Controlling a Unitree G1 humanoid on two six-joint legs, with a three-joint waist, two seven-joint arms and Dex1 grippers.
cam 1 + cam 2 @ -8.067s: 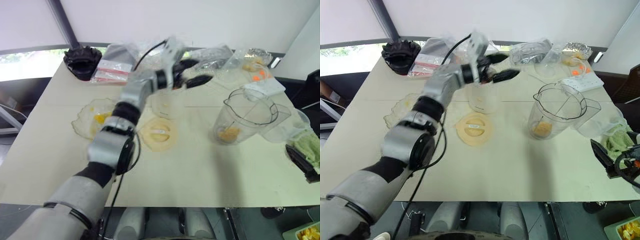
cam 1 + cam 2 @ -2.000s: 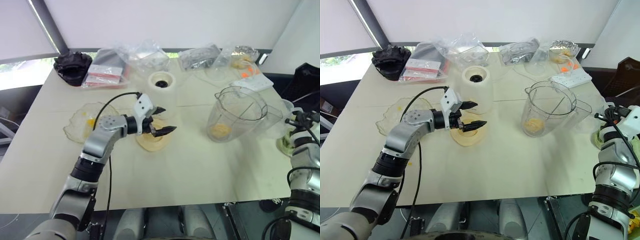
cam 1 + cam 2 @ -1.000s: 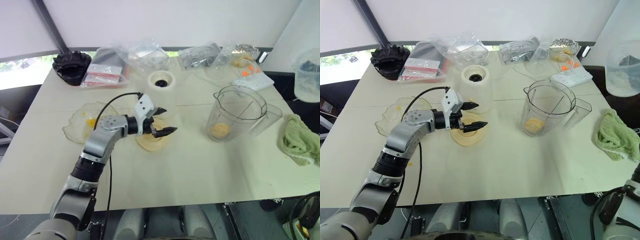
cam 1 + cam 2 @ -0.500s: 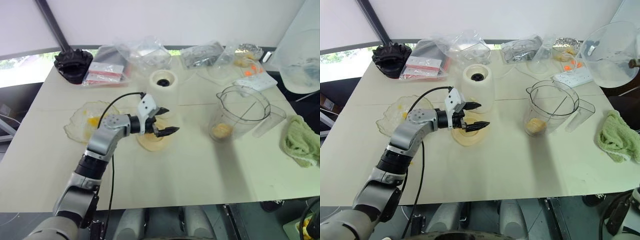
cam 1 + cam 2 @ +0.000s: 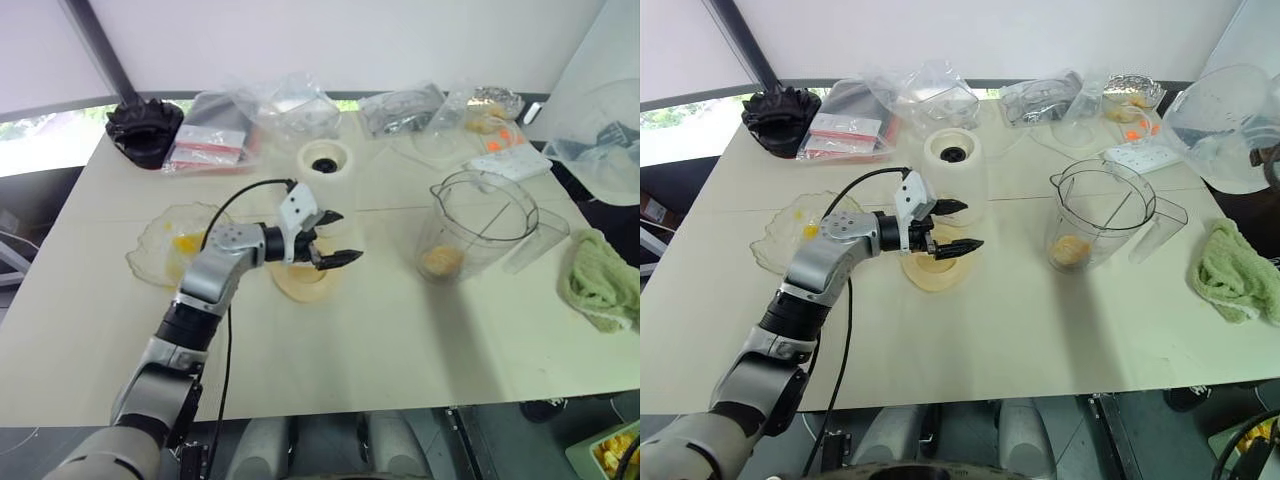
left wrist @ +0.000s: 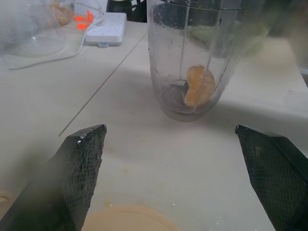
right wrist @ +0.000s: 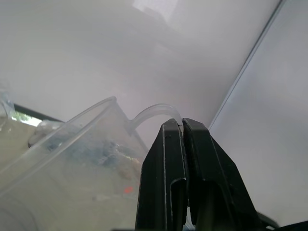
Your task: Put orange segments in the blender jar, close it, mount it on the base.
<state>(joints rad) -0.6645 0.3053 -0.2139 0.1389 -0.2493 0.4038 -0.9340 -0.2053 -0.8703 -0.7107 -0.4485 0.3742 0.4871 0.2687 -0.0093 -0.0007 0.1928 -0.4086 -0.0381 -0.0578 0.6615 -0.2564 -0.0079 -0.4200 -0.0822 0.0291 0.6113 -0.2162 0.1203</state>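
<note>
The blender jar (image 5: 482, 222) stands upright and uncovered on the right half of the table, with orange segments (image 5: 440, 262) at its bottom (image 6: 199, 86). The cream base (image 5: 325, 163) sits behind the middle of the table. My left gripper (image 5: 343, 237) hovers open just above a flat cream lid (image 5: 303, 284), pointing toward the jar, nothing between its fingers. My right gripper (image 7: 177, 124) is shut on the thin handle of a smaller clear plastic cup (image 5: 1228, 125), held in the air at the far right.
A shallow clear dish (image 5: 168, 248) with yellow-orange pieces lies left of the lid. Plastic bags (image 5: 290, 105), a black object (image 5: 145, 125) and a white power strip (image 5: 510, 160) line the back. A green cloth (image 5: 600, 285) lies at the right edge.
The clear cup held up at the right has rolled and shifted a little inward. The left gripper stays open above the lid.
</note>
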